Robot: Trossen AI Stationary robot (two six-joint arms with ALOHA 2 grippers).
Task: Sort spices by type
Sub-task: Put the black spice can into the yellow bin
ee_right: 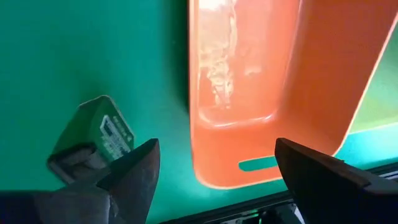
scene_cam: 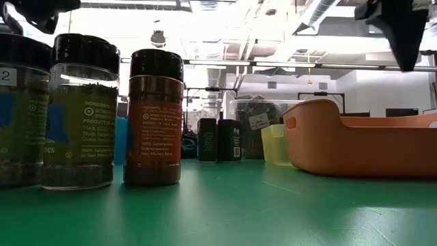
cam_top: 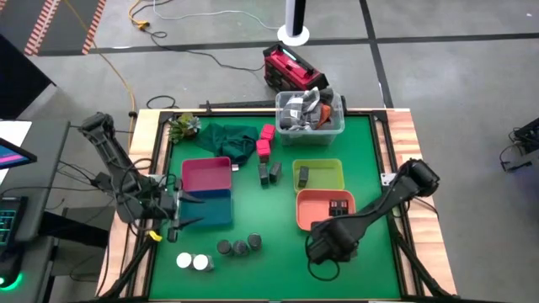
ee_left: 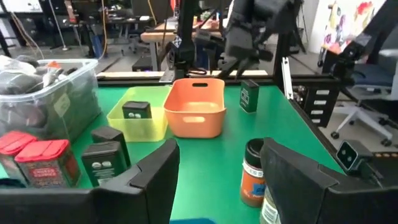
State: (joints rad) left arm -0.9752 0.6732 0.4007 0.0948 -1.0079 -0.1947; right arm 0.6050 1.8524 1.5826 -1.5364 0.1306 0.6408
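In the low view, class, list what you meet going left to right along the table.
Two green-filled jars → orange-filled jar → two dark rectangular tins → yellow tray → orange tray.

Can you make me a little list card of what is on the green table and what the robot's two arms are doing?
Table: green table
Trays: pink tray, blue tray, yellow tray, orange tray
Round dark jars: three in a row
White-topped jars: two, side by side
Pink cubes: two
Dark blocks: three on the table, one more in the yellow tray
Left end effector: open, empty, by the blue tray
Right end effector: open, empty, over the orange tray's end
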